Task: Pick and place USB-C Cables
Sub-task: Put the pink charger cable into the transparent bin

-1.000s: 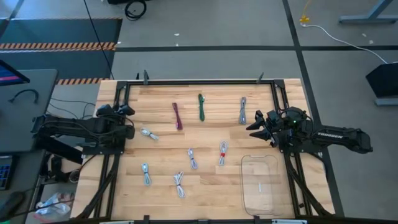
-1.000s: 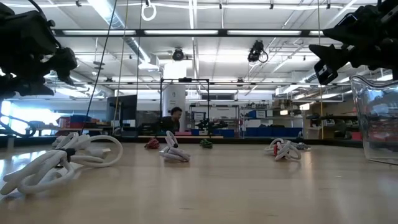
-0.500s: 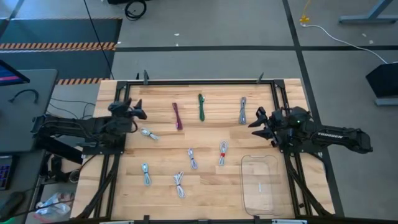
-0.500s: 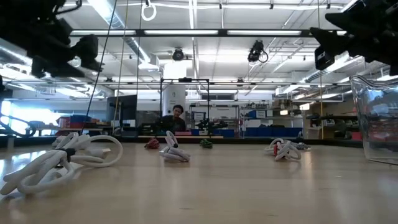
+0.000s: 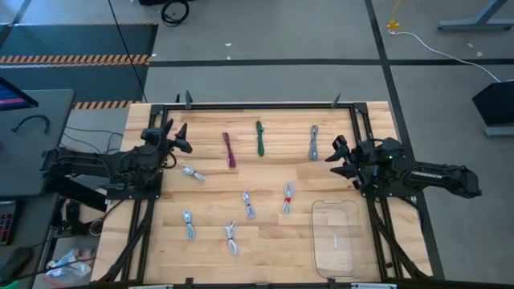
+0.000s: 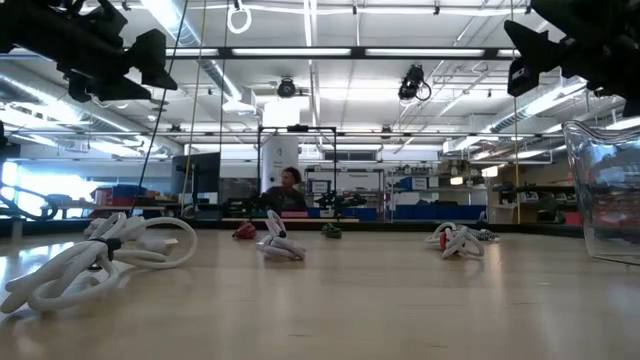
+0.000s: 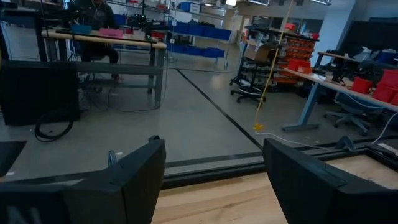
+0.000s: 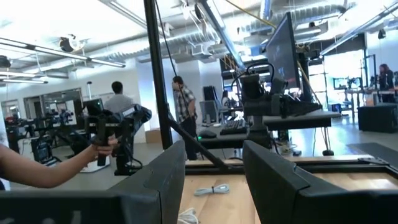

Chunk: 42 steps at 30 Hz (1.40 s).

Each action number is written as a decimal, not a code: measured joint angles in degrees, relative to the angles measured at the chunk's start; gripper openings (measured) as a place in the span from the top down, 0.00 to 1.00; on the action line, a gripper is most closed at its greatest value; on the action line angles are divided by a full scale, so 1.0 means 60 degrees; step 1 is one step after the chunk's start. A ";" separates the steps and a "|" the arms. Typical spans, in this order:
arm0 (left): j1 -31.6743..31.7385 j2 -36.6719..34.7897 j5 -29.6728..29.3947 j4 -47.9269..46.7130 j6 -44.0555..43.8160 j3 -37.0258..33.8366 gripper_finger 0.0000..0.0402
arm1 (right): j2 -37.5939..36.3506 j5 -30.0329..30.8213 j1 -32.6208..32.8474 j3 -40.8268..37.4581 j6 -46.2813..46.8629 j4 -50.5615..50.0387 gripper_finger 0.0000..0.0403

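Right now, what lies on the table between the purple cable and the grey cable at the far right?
In the high view, only the green cable lies between the purple cable and the grey cable.

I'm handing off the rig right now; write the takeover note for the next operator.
Left gripper: open, empty, raised over the table's left side.
Right gripper: open, empty, raised near the grey cable at the back right.
All eight USB-C cables lie loose on the table, including purple, green and red-tied.
Clear tray holds none.
Done: nothing. Left: every cable.
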 joint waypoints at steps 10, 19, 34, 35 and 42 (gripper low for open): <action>0.0011 0.0000 -0.0010 0.0025 -0.0220 0.0000 0.32 | 0.0004 -0.0298 0.0000 -0.0001 -0.0333 -0.0008 0.58; 0.0011 0.0000 -0.0055 0.0012 -0.0220 0.0000 0.32 | 0.0004 -0.0435 -0.0029 -0.0002 -0.0608 -0.0016 0.58; 0.0015 0.0000 0.1214 -0.1611 -0.2976 0.0000 0.32 | 0.0004 -0.0435 -0.0010 0.0000 -0.0713 0.0466 0.58; 0.0015 0.0000 0.1243 -0.1556 -0.2811 0.0000 0.32 | 0.0004 -0.0438 -0.0007 -0.0002 -0.0710 0.0491 0.58; 0.0015 -0.0002 0.1617 -0.1269 -0.1662 0.0000 0.32 | 0.0004 -0.0523 -0.0007 -0.0002 -0.0112 0.0485 0.58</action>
